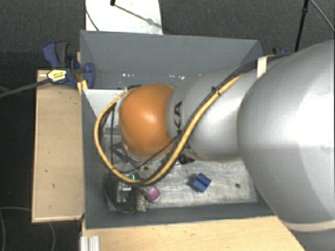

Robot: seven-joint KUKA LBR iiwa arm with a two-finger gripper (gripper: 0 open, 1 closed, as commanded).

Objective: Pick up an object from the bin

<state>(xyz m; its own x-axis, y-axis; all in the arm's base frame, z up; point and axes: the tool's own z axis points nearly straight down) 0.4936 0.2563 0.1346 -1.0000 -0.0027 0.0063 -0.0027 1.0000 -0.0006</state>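
Observation:
My gripper (120, 196) is low in the bin's front left corner, a dark body under the orange wrist cover. Right beside it on the right lies a small purple rounded piece (152, 193), touching or nearly touching the gripper's side. Further right on the bin floor sits a small blue block (199, 182), apart from the gripper. The gripper's own body hides whatever lies beneath it.
The arm and its yellow cable loop cover most of the bin's middle and right. The front wall and the left wall stand close to the gripper. A strip of bare floor shows along the front right, around the blue block.

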